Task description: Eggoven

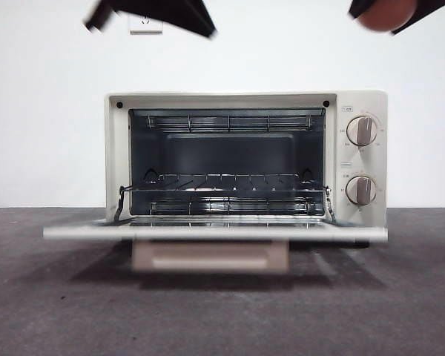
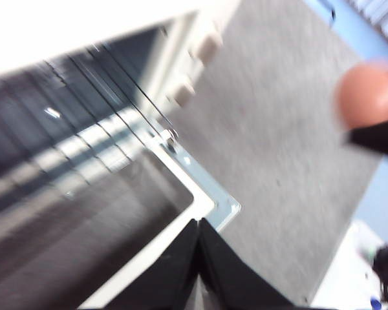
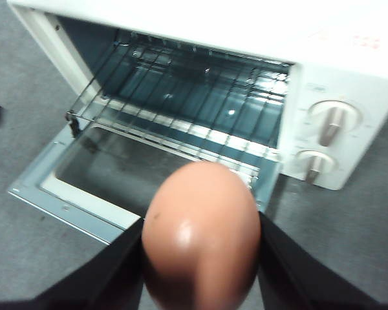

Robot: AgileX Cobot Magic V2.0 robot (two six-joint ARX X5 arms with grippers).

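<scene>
I've got the egg (image 3: pixel 200 236) pinched between my right tool's (image 3: pixel 200 258) two jaws, held up in the air above and in front of the oven (image 1: pixel 245 159), on its knob side. The oven's door (image 1: pixel 215 232) is dropped flat open, and the wire rack (image 1: pixel 226 184) inside sits bare. So this looks like the carry step: egg in hand, not yet in the oven. My left tool (image 2: pixel 197 236) hangs above the oven's door with its jaws pressed together, holding nothing. Next I judge I need to bring the egg down to rack level and in through the opening, clear of the door's edge, then set it gently so it doesn't roll between the wires. The markings beside the two knobs (image 1: pixel 361 130) are too small to read; no brand name shows.
</scene>
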